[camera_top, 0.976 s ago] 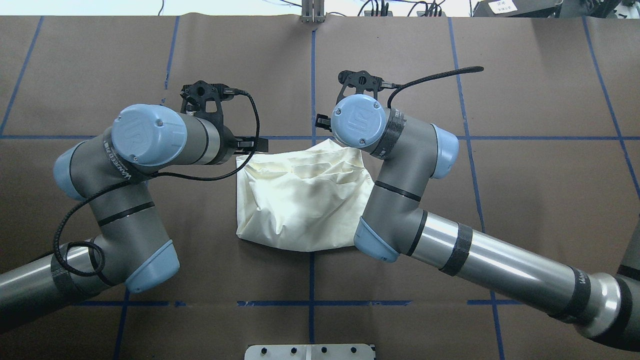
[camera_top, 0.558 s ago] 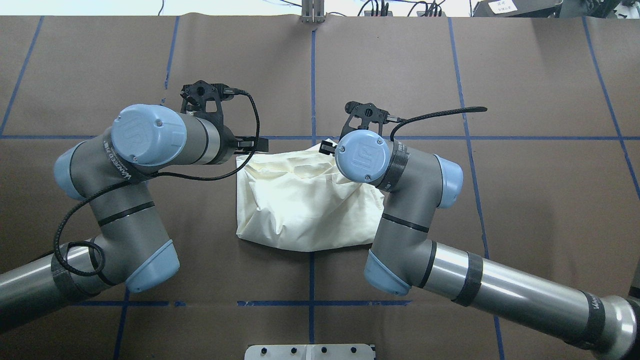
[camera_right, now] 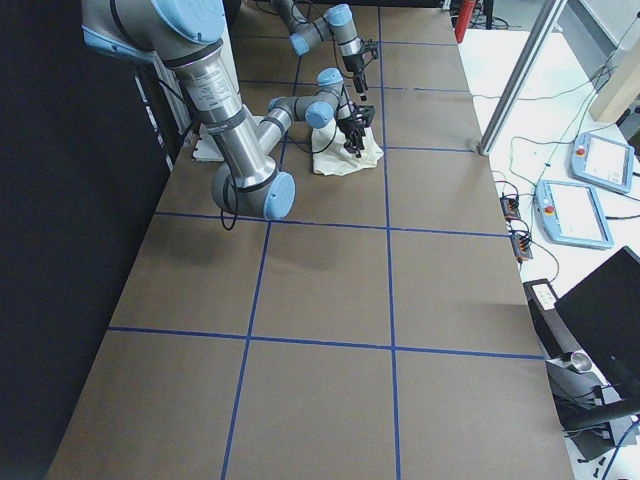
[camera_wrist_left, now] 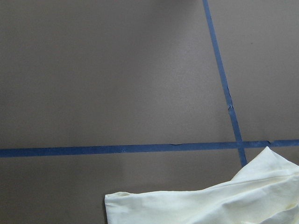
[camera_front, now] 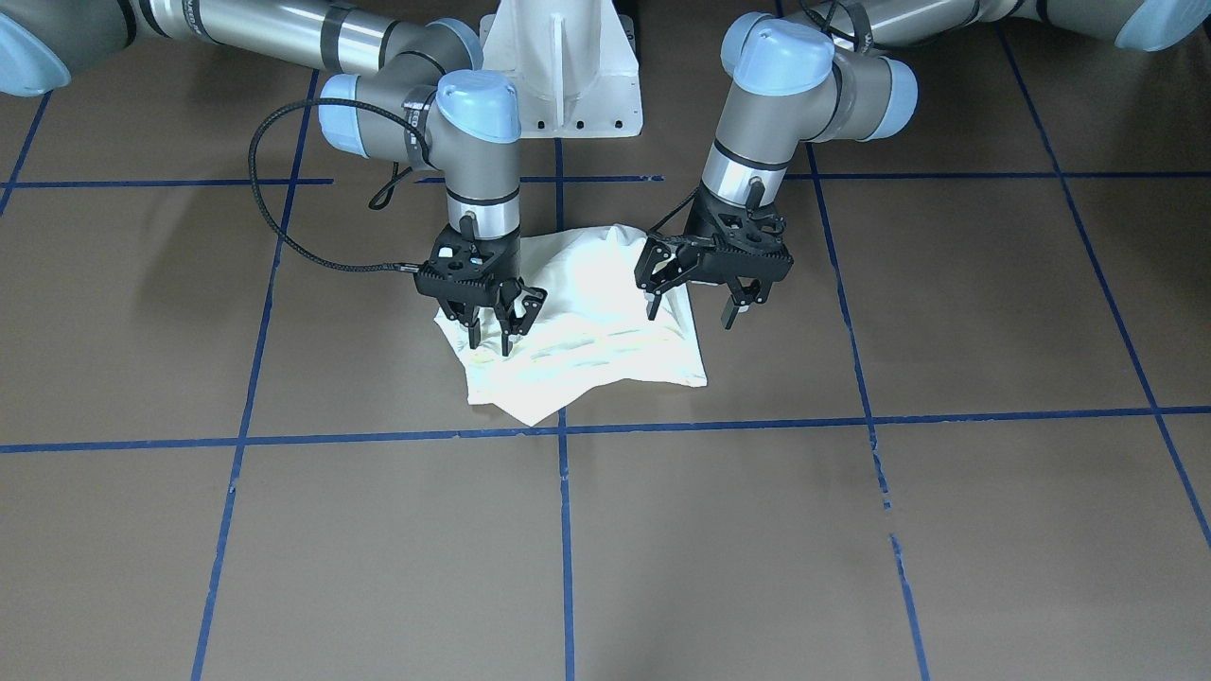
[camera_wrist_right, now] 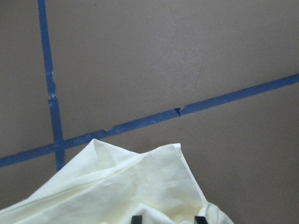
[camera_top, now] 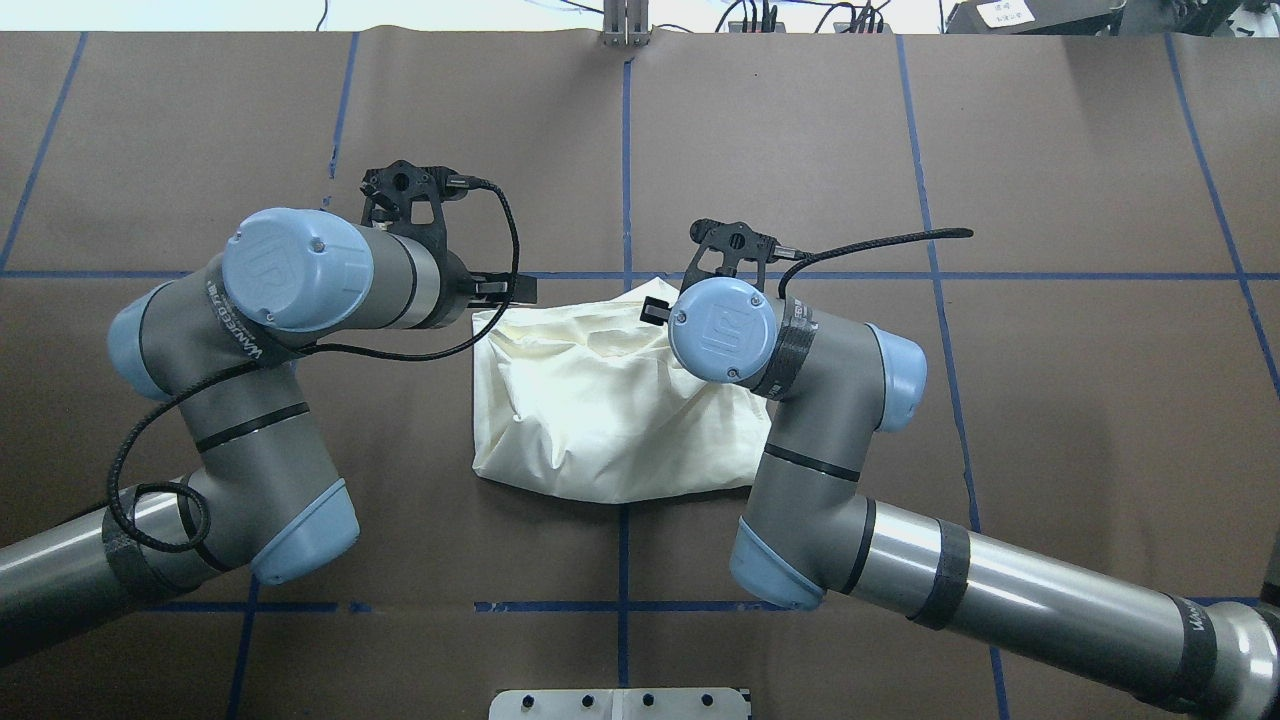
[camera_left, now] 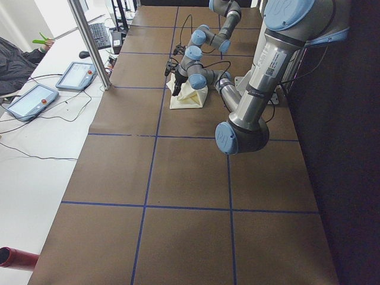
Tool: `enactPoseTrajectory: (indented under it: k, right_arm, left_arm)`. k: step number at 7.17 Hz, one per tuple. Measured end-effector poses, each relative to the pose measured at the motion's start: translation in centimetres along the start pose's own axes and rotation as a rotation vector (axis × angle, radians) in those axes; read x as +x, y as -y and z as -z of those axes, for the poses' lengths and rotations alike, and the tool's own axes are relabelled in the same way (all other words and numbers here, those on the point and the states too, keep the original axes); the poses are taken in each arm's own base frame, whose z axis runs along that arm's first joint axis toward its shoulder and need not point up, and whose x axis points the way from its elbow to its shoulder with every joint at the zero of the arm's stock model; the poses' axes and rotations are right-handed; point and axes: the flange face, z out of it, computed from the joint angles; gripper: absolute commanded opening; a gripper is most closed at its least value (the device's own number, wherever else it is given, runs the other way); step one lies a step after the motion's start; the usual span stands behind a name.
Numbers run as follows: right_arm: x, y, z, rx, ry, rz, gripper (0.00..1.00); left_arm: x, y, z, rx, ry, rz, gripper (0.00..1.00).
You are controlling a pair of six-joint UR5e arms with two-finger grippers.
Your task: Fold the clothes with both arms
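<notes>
The clothes (camera_front: 605,350) lie as a cream folded bundle, plain side up, in the middle of the brown table (camera_top: 590,420). My left gripper (camera_front: 693,310) hangs open high above the bundle's far left corner (camera_top: 505,290), nothing between its fingers. Only that corner's edge (camera_wrist_left: 210,205) and bare table show in the left wrist view. My right gripper (camera_front: 490,345) stands on the far right corner (camera_top: 655,310), open at a narrower gap. Its fingertips (camera_wrist_right: 136,219) rest on the cloth (camera_wrist_right: 117,186), which lies between them.
Blue tape lines (camera_top: 625,150) grid the brown table cover. The white pedestal base (camera_front: 568,76) stands on the near side of the bundle. A metal plate (camera_top: 620,703) sits at the near edge. A side desk holds tablets (camera_left: 35,98) beside a metal pole (camera_left: 89,41).
My right gripper has come back from beyond the clothes' far edge toward the robot and down onto the far right corner. The left arm has stayed still.
</notes>
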Motion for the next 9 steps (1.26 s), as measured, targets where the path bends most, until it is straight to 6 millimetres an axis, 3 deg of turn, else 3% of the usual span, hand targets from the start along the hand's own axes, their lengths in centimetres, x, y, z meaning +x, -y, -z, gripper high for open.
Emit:
enactPoseTrajectory:
  k: [4, 8, 9]
  right_arm:
    - [-0.1, -0.9, -0.7, -0.007, -0.013, -0.015, 0.00]
    - [0.7, 4.0, -2.0, 0.040, -0.049, -0.046, 0.00]
    - [0.7, 4.7, -2.4, 0.046, -0.059, -0.052, 0.99]
  left_arm:
    - [0.1, 0.0, 0.1, 0.001, -0.002, 0.001, 1.00]
    - [0.1, -0.1, 0.0, 0.000, -0.002, 0.001, 1.00]
    - [0.1, -0.1, 0.0, -0.001, -0.002, 0.000, 1.00]
